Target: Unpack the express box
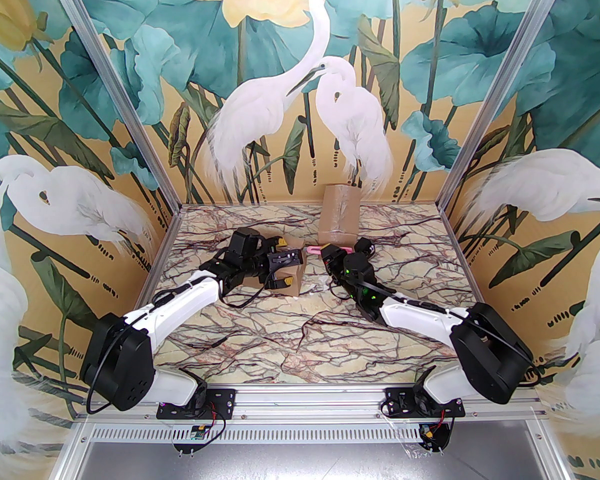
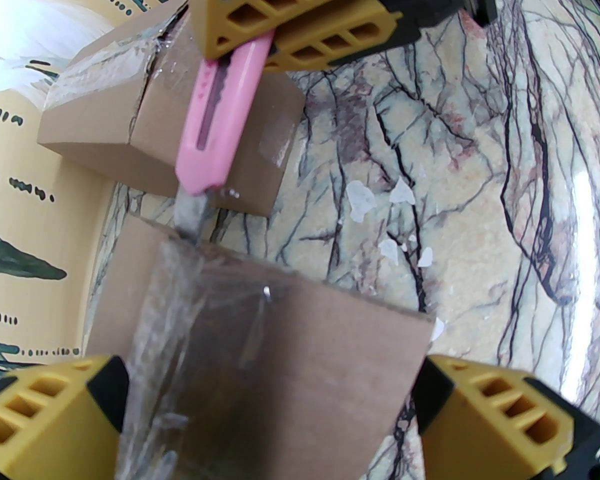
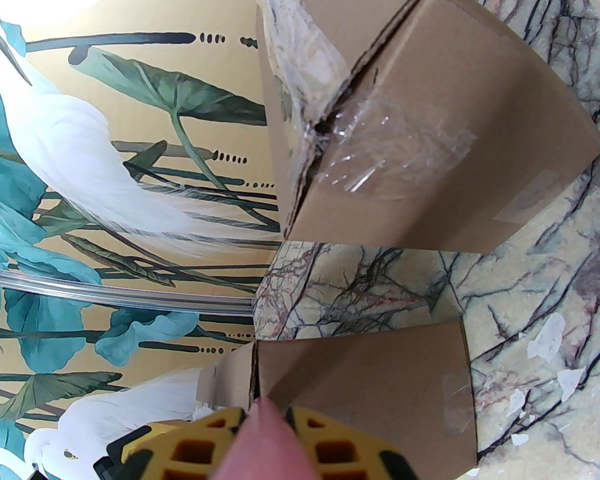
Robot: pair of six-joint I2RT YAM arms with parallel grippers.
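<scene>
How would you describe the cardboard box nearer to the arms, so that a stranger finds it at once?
On the marble table lie two cardboard boxes; take the nearer box, left of centre. It sits between the open fingers of the left gripper, and the pink knife touches its taped edge, while the far box sits by the back wall.

We find both the near box (image 2: 330, 348) and the far box (image 3: 480, 68) to be matt brown cardboard, partly covered with clear tape (image 3: 380, 158) that is glossy and wrinkled. The knife (image 2: 220, 108) has a smooth pink plastic body and a dull grey metal blade (image 2: 189, 215). The left tool (image 2: 267, 368) has fingers (image 2: 500, 413) of matt yellow plastic, moulded with open cells. The counter (image 2: 480, 178) is glossy and marble-veined, dotted with white flecks. We take the corner posts (image 1: 112, 88) for brushed aluminium.
</scene>
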